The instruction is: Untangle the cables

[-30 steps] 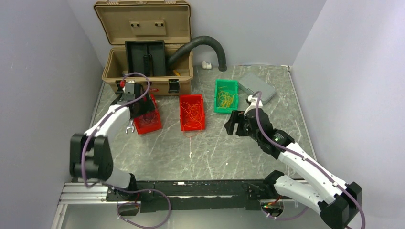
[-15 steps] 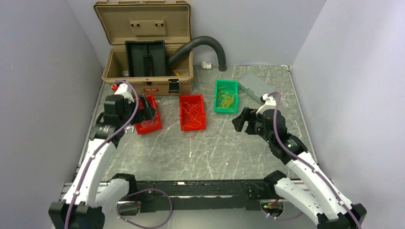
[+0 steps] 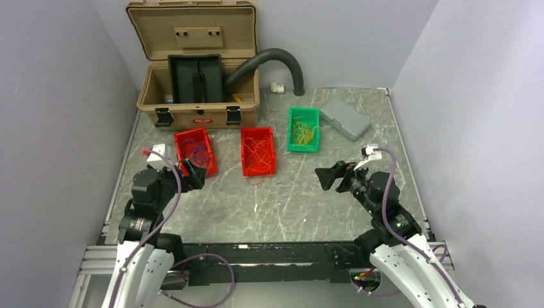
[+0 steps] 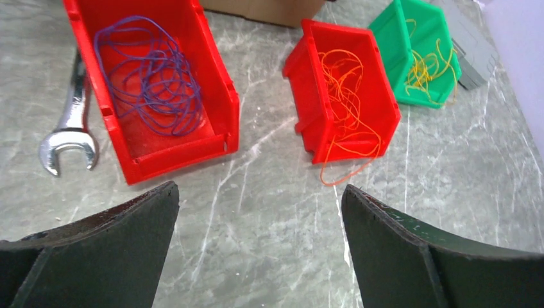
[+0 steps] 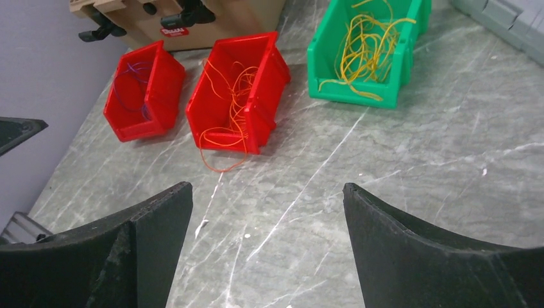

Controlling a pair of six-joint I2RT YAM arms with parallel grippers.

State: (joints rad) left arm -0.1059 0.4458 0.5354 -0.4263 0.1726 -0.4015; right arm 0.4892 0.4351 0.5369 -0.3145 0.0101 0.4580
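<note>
The cables lie sorted in three bins. Purple cables (image 4: pixel 151 80) fill the left red bin (image 3: pixel 196 151). Orange cables (image 4: pixel 343 96) sit in the middle red bin (image 3: pixel 257 151), with one loop spilling over its front lip onto the table. Yellow cables (image 5: pixel 365 48) lie in the green bin (image 3: pixel 303 129). My left gripper (image 3: pixel 191 178) hovers open just in front of the left red bin, nothing between its fingers. My right gripper (image 3: pixel 332 175) is open too, over bare table, to the right of the middle bin and nearer than the green bin.
An open tan toolbox (image 3: pixel 197 86) stands at the back with a black ribbed hose (image 3: pixel 276 61) arching from it. A grey case (image 3: pixel 345 118) lies at the back right. A steel wrench (image 4: pixel 67 122) rests left of the left red bin. Walls close in on both sides.
The left arm has pulled back toward the near edge, away from the bins. Both grippers have opened wider. The grey case now shows uncovered, the left red bin mostly so.
</note>
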